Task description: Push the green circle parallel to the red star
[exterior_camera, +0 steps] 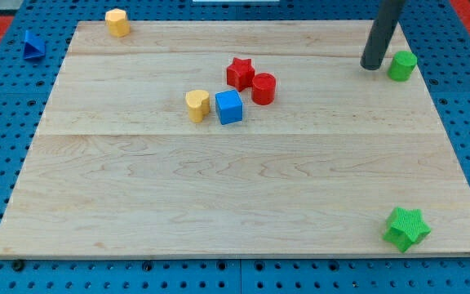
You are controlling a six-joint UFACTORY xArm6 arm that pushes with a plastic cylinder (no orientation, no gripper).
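The green circle (pixel 401 65) sits at the bench's (pixel 219 212) far right edge near the view's top, just beside my tip (pixel 372 66) on its right, seemingly touching or nearly so. I carry no fingers, only a dark rod, so nothing is grasped. The red star (pixel 239 73) lies well to my tip's left, touching a red cylinder (pixel 263 88). Below them sit a blue cube (pixel 229 108) and a yellow heart-like block (pixel 197 105). A yellow block (pixel 117 22) rests far left at the top, a blue block (pixel 31 44) off the bench, and a green star (pixel 405 228) far below my tip.
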